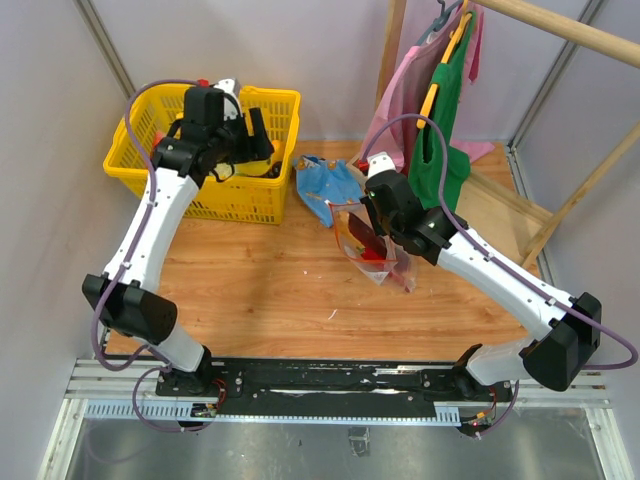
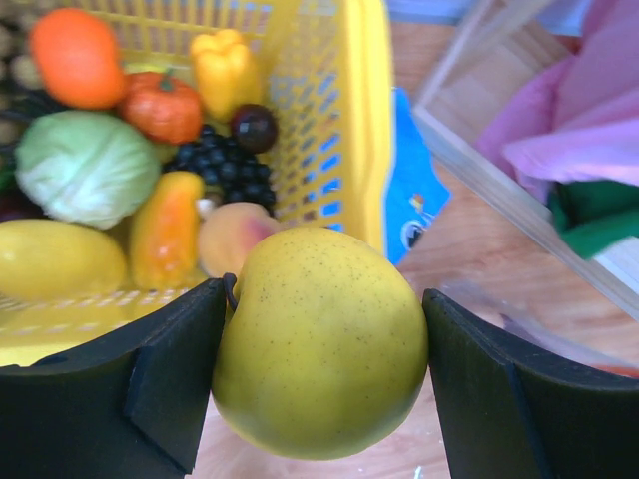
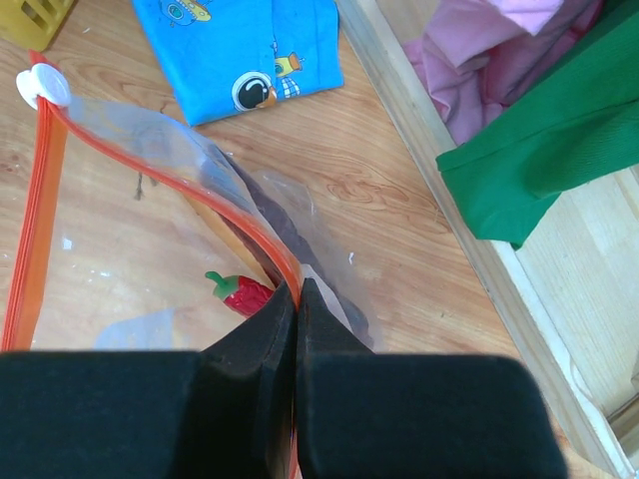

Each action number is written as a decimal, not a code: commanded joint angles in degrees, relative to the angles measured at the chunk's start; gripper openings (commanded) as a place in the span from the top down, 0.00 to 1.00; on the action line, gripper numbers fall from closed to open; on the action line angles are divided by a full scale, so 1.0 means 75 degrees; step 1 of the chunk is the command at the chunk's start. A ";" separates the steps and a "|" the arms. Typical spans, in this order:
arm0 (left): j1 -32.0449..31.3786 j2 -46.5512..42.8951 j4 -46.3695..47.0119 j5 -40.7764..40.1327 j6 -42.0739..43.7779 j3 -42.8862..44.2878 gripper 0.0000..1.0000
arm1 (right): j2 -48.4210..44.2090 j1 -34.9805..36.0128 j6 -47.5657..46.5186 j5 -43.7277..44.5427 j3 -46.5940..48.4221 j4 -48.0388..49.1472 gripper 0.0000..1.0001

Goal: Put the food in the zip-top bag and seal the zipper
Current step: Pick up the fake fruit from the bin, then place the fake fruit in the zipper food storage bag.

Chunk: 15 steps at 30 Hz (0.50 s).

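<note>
Round yellow toy fruit (image 2: 319, 349), clamped in the left end effector (image 2: 324, 304), hangs beside the yellow mesh basket (image 2: 359, 120); at four o'clock the right end effector (image 3: 298, 299) pinches the clear zip-top bag (image 3: 130, 249) by its red-orange zipper (image 3: 180, 185), apparently to hold its mouth open.

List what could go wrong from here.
1. The round yellow fruit is gripped only at its sides by the left jaws over the basket; it may slip during the carry.
2. The right jaws pinch the zipper at one spot, so the mouth of the bag gapes narrowly; the wide fruit may miss.
</note>
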 commanded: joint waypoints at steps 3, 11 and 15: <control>-0.0872 -0.0957 0.0854 0.0760 -0.0278 -0.0982 0.58 | -0.0102 -0.0116 0.0338 -0.0231 0.0138 0.0069 0.99; -0.1795 -0.1669 0.1761 0.0982 -0.0866 -0.2109 0.59 | -0.0123 -0.0123 0.0532 -0.0456 0.0133 0.0097 0.99; -0.2348 -0.1983 0.2613 0.1061 -0.1333 -0.2810 0.59 | -0.0111 -0.0119 0.0673 -0.0587 0.0128 0.0106 0.99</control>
